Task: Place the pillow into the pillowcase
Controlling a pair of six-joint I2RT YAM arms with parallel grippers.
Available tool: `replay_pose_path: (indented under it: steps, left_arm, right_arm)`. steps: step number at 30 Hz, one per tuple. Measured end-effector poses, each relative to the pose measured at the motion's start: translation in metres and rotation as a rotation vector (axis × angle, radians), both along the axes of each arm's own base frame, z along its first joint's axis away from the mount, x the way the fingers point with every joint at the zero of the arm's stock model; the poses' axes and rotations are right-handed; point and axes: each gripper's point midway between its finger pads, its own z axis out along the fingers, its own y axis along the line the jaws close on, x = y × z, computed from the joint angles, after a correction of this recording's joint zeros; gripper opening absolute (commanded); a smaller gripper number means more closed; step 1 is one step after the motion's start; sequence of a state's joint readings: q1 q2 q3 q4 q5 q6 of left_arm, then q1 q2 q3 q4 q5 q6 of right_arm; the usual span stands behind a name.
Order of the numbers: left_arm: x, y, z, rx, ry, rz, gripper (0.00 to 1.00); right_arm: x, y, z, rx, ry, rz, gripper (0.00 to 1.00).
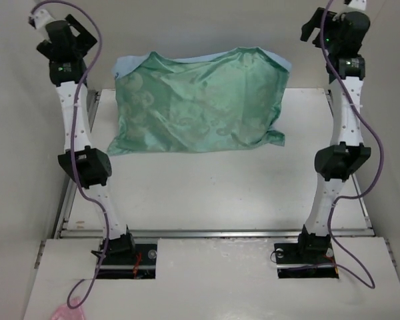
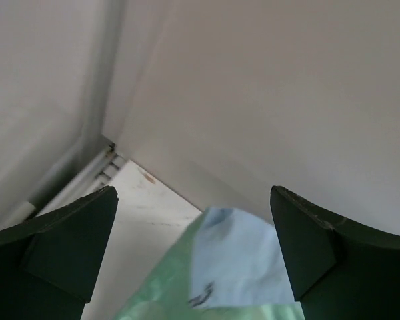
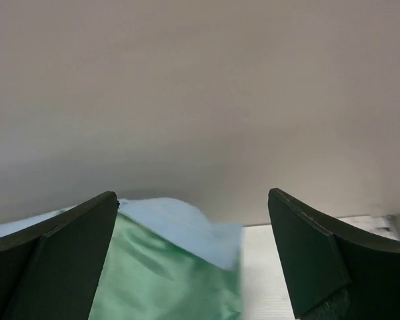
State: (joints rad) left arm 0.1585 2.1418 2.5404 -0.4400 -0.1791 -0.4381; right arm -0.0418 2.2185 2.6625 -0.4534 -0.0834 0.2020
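Left hand [image 2: 193,200]: wide open, nothing in it. It's hanging up over the far left corner of the case, not touching it.

Pillowcase [image 1: 200,100]: right at the back of the bench [image 1: 220,193], between the two arms. Green satin side is up, with a strip of pale blue peeking out along the far edge. Looks puffed up, not flat.

Pillow: can't spot any white anywhere, so my guess is it's fully inside the case.

Right hand [image 3: 193,200]: same deal, jaws spread wide and empty, up over the far right corner.

Progress: looks pretty much done to me, honestly.

Worry 1: I can't tell which edge is the mouth. If the pillow isn't shoved all the way in, the stuffing could spring back and poke a corner out.

Worry 2: both open hands sit right above loose corners. If either drops low while pulling away, a finger could snag a fold and drag the slippery satin off the pillow.
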Motion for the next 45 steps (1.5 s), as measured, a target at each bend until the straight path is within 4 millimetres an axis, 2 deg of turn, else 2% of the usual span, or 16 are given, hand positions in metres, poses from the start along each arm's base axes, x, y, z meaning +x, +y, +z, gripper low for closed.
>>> replay_pose_path:
  steps: [2,5,10,14,17,21,24,26,29,33,35,38,39,41,42,45]
  left_arm:
    - [-0.013,0.029,0.013,0.004,-0.022,0.041,1.0]
    - [-0.033,0.053,0.004,0.022,0.017,0.097,1.0]
    - [-0.066,0.003,-0.068,0.0,0.214,0.021,1.0]
    - [-0.114,-0.049,-0.138,-0.047,0.348,-0.042,1.0]
    - [-0.164,-0.067,-0.169,-0.076,0.397,-0.041,1.0]
    - [-0.195,-0.063,-0.165,-0.093,0.337,0.008,1.0]
    - [-0.182,-0.053,-0.17,-0.105,0.32,0.032,1.0]
    - [-0.162,-0.046,-0.195,-0.11,0.367,0.044,1.0]
    - [-0.138,-0.046,-0.257,-0.13,0.485,0.028,1.0]
    - [-0.128,-0.057,-0.333,-0.188,0.624,-0.041,1.0]
    - [-0.12,-0.063,-0.349,-0.212,0.639,-0.083,1.0]
    - [-0.092,-0.07,-0.351,-0.224,0.616,-0.146,1.0]
    - [-0.079,-0.072,-0.35,-0.224,0.604,-0.169,0.62]
    - [-0.056,-0.076,-0.349,-0.23,0.581,-0.214,0.0]
    - [-0.047,-0.08,-0.35,-0.232,0.575,-0.239,0.0]
    - [-0.041,-0.092,-0.358,-0.229,0.571,-0.281,0.0]
  right_arm:
    - [-0.008,-0.029,0.002,-0.005,0.009,-0.038,1.0]
    - [-0.023,-0.038,-0.031,-0.021,0.116,-0.017,1.0]
    - [-0.067,0.023,-0.143,-0.028,0.408,0.103,1.0]
    - [-0.102,0.065,-0.218,-0.002,0.594,0.187,1.0]
    - [-0.126,0.061,-0.249,0.031,0.668,0.165,1.0]
    - [-0.145,0.048,-0.257,0.061,0.648,0.127,1.0]
    - [-0.138,0.046,-0.255,0.059,0.603,0.126,1.0]
    - [-0.127,0.046,-0.261,0.045,0.582,0.137,1.0]
    - [-0.111,0.048,-0.283,0.022,0.593,0.151,1.0]
    - [-0.098,0.05,-0.328,-0.002,0.645,0.176,1.0]
    - [-0.092,0.053,-0.347,-0.012,0.676,0.198,1.0]
    - [-0.077,0.058,-0.359,-0.02,0.686,0.224,0.99]
    - [-0.073,0.062,-0.359,-0.021,0.681,0.241,0.96]
    - [-0.071,0.072,-0.357,-0.022,0.68,0.277,0.9]
    - [-0.068,0.078,-0.354,-0.019,0.678,0.297,0.87]
    - [-0.062,0.098,-0.347,-0.006,0.658,0.369,0.33]
